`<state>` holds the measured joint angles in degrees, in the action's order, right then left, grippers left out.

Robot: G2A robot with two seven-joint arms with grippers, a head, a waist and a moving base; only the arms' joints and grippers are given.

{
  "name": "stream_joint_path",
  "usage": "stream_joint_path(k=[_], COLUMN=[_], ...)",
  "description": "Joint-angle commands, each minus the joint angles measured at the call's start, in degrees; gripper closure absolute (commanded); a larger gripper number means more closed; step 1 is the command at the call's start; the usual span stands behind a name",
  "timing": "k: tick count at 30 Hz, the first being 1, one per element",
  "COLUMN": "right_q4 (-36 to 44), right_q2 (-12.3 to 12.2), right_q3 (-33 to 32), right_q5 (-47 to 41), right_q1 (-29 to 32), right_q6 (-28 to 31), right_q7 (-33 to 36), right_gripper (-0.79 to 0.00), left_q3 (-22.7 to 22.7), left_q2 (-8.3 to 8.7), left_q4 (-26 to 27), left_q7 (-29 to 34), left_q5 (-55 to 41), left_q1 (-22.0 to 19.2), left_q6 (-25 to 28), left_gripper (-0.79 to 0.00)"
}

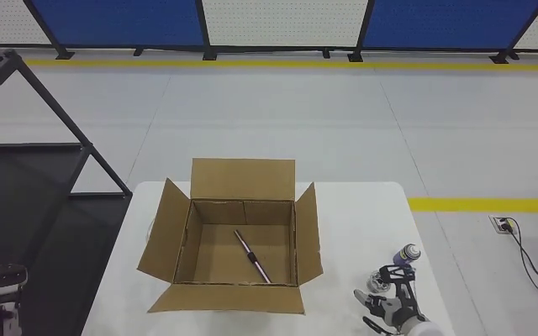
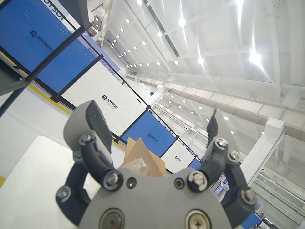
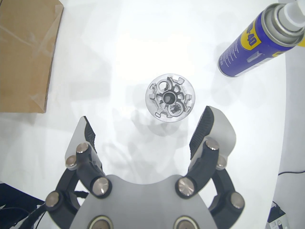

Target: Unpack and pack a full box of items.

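Near table [image 3: 143, 24] edge, right of box [image 1: 239, 244]: round metal hub [image 3: 170, 101], flat, bore upward, just ahead of right gripper [image 3: 147, 120], close to the middle of its gap. Jaws wide apart, empty. Beyond hub, off to one side and apart: upright can [image 3: 259, 41]. Diagonal on box floor: rod [image 1: 252, 256]. Aimed upward, spread, empty: left gripper [image 2: 154, 113]. Right arm judged nearer. No long axis on hub, so any closing direction likely serves.

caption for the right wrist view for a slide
Open right gripper facing a round metal part on the table, spray can and box nearby.
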<state>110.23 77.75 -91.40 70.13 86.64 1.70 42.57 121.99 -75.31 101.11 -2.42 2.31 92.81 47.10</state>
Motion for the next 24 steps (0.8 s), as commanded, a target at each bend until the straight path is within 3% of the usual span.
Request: stream_joint_path(k=[1,4,6,8,20,24], right_q4=[-0.42,-1.06,-1.62,-2.11,-4.89,-4.39], right_q2=[0.03,0.05,0.04,0.01,-0.13,-0.19], right_q3=[0.11,0.28,0.57,0.95,2.47,2.11], right_q5=[-0.15,-0.07,0.55,0.89,2.81,2.44], right_q1=[-0.38,-0.77,-1.33,-1.95,-4.9,-5.12], right_q6=[-1.62,-3.62,-4.93,-5.42,-8.5,-9.37], right_q7=[-0.49,-0.98,-0.53,-0.11,2.03,1.59], right_gripper=[-0.785,-0.76,-0.613,-0.557,-0.376,-0.252], left_q3=[0.0,0.0,0.0,0.0,0.0,0.0], left_q2=[0.0,0.0,0.0,0.0,0.0,0.0], left_q4=[0.0,0.0,0.0,0.0,0.0,0.0], left_q7=[0.0,0.0,0.0,0.0,0.0,0.0], left_q5=[0.0,0.0,0.0,0.0,0.0,0.0], left_q1=[0.0,0.0,0.0,0.0,0.0,0.0], left_q6=[0.0,0.0,0.0,0.0,0.0,0.0], left_gripper=[-0.785,-0.785,-0.785,-0.785,-0.785,-0.785])
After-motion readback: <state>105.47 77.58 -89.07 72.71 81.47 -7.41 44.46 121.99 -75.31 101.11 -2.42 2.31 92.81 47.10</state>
